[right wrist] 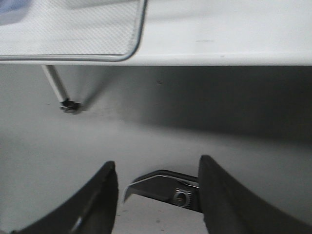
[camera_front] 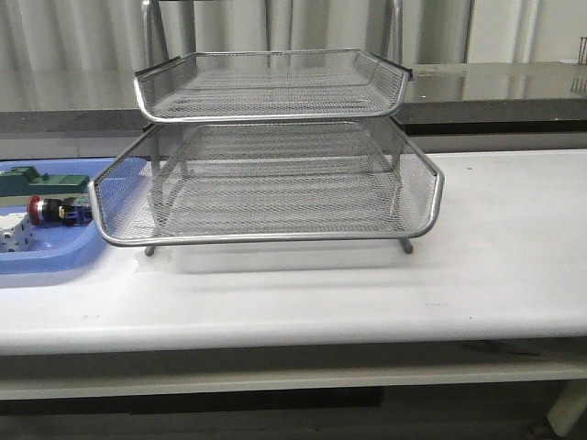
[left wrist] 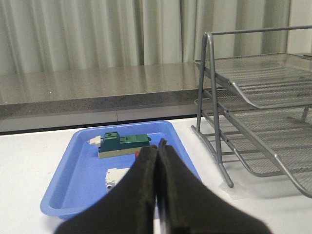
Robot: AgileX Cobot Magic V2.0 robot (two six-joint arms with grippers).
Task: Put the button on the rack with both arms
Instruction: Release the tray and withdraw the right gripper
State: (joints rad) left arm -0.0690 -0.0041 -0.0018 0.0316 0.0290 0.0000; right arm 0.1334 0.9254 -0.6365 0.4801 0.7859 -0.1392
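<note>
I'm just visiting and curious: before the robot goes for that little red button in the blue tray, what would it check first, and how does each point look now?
1. Button reachable: ok, it lies uncovered in the blue tray, between the green block and the white part.
2. Left gripper ready to grasp: not ok, its fingers are shut and empty.
3. Left gripper aimed at the button: cannot tell, the fingers hide most of it.
4. Right gripper ready: ok, open and empty.
5. Rack free to receive: ok, the visible trays hold nothing.
</note>
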